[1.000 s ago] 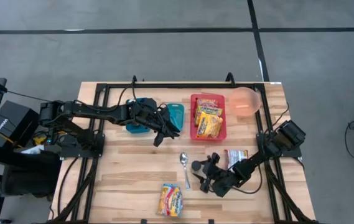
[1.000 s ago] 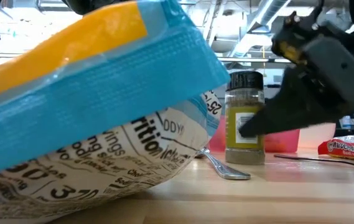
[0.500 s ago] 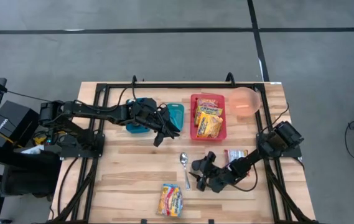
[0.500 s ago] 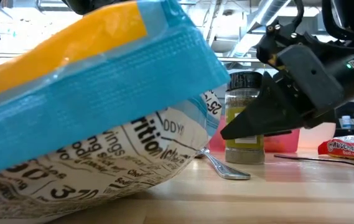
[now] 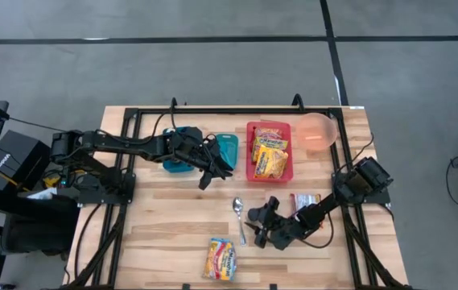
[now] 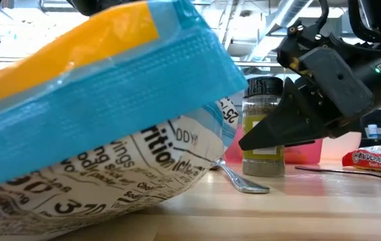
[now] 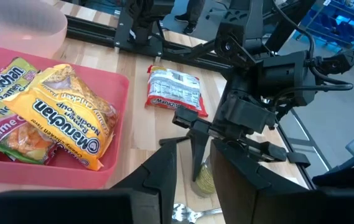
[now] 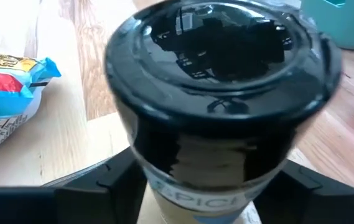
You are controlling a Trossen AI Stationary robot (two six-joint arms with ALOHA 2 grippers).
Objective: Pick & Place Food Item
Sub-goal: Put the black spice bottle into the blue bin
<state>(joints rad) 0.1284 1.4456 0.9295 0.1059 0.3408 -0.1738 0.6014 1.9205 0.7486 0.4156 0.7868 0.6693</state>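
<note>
So the thing in play looks like the spice jar, black lid, greenish stuff inside, standing upright on the tabletop toward the front, just right of the spoon. The right end effector has it bracketed: in its own wrist view the jar fills the frame with a dark finger on each side, and from table height the fingers sit level with the jar's label. They're apart, straddling the jar. I can't tell if the pads are actually touching the plastic, so I wouldn't call it gripped.

My read on the step: final approach to the grasp, jar not lifted, base flat on the wood. Next it needs to close squarely on the body below the lid, then go straight up so it doesn't tip or knock the spoon, which lies right beside the base.

Where it goes after that is a guess. The red bin with the noodle packets sits further back, with a pink bowl next to it and teal containers to the left.

A snack bag lies at the front edge and a wrapped packet near the right arm. The left end effector hovers by the teal containers, fingers a little apart, holding nothing, just waiting.
</note>
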